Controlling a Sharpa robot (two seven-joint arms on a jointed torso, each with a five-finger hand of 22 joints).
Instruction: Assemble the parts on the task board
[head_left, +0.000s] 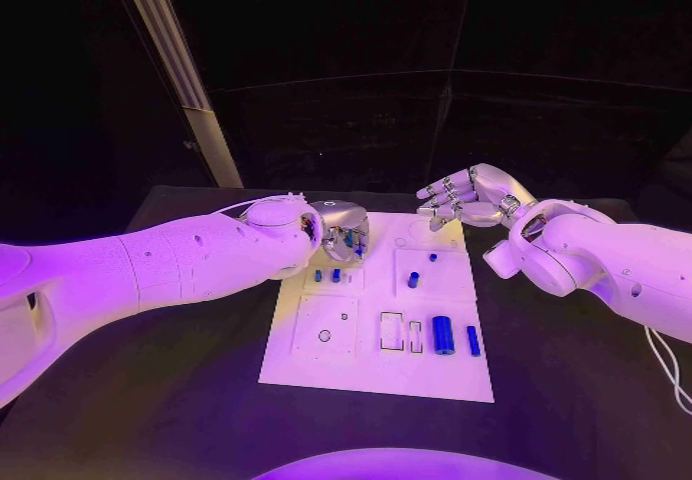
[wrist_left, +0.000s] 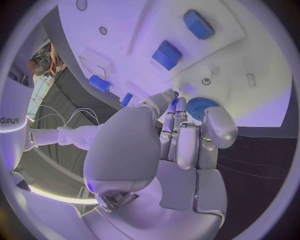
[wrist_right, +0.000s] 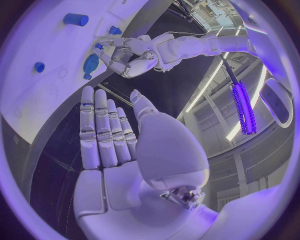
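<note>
Task board (head_left: 378, 345), white, flat, with small blue parts (head_left: 443, 334).

One task board (head_left: 375, 370), left hand (head_left: 339, 228), right hand (head_left: 464, 198) and about seven blue parts (head_left: 441, 335)

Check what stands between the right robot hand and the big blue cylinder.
Nothing visible blocks it. Only a small blue part sits on the board between the open right robot hand and the cylinder.
</note>
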